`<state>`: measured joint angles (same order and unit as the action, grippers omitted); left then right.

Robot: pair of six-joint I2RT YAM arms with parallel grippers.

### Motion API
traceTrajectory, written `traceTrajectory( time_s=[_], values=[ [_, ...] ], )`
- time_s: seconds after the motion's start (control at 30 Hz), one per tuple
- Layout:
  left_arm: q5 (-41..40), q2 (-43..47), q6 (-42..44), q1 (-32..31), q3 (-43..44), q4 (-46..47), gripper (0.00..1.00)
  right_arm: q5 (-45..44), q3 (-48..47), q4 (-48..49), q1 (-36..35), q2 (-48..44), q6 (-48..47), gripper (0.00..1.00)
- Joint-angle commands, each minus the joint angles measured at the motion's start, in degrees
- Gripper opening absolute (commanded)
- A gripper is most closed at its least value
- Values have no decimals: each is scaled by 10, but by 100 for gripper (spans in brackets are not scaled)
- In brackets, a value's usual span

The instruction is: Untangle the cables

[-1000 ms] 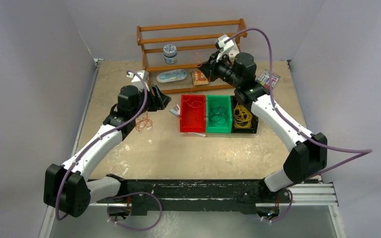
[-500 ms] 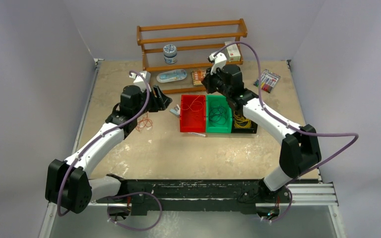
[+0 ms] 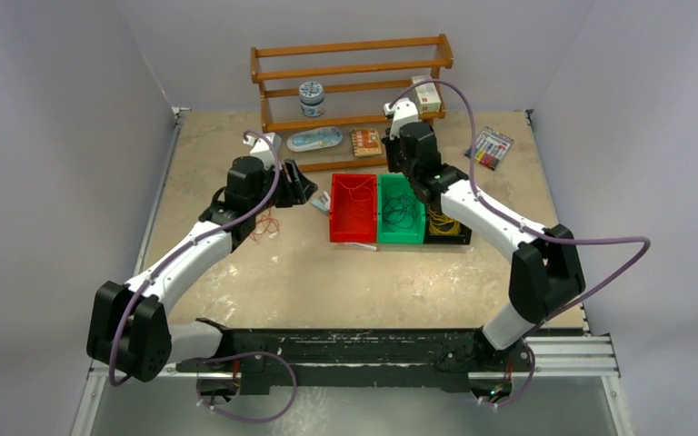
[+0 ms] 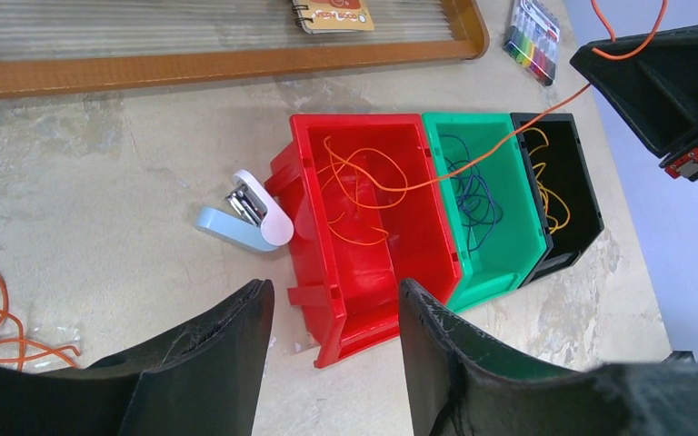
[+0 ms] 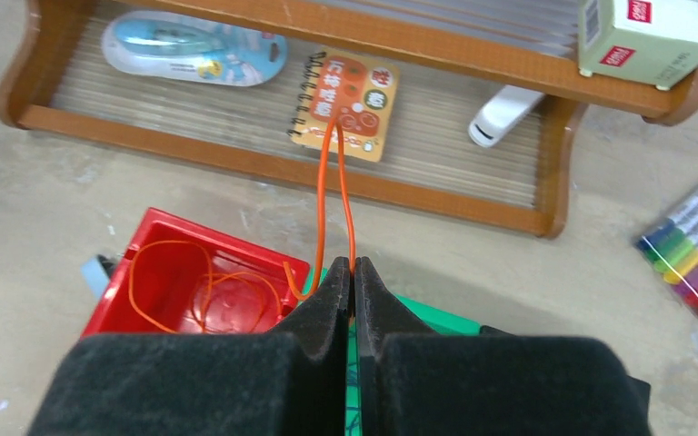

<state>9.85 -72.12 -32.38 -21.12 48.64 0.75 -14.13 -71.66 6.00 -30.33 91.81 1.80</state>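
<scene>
Above the green bin point(image 4: 500, 268), my right end effector point(image 5: 353, 272) is pinched fully closed on an orange cable point(image 5: 338, 182). The strand rises as a narrow loop from between the pads. Seen from the left wrist, it slopes down across the green bin into the red bin point(image 4: 373, 300), where more of it lies in loose curls. A second ago this arm was farther back, at the wooden shelf point(image 5: 264, 168) near the notebook point(image 5: 350, 104); it has since swung in toward the bins, with the grip unchanged.

A dark cable point(image 4: 477, 195) lies in the green bin and a yellow cable point(image 4: 554, 195) in the black bin point(image 4: 591, 209).

My left end effector point(image 4: 334, 295) hangs to the left of the red bin with its jaws partly apart and nothing between them. It has barely shifted — only eased a little toward the bins. A blue-and-white stapler point(image 4: 250, 218) sits just beside the red bin's left wall, and another orange tangle point(image 3: 264, 225) lies on the tabletop point(image 3: 345, 282) beside my left arm.
</scene>
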Motion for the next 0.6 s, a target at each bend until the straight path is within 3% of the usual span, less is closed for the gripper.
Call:
traceTrajectory(
  time_s=[0.0,0.27,0.57],
  values=[
    [4,1,-7,-4,12,26,52,-37,-9,1,-2,-1,-26,0],
    [4,1,-9,-5,9,27,51,128,-5,12,-18,0,-57,0],
    [3,4,-6,-6,6,22,51,143,-14,-17,-46,39,-85,0]
  ],
)
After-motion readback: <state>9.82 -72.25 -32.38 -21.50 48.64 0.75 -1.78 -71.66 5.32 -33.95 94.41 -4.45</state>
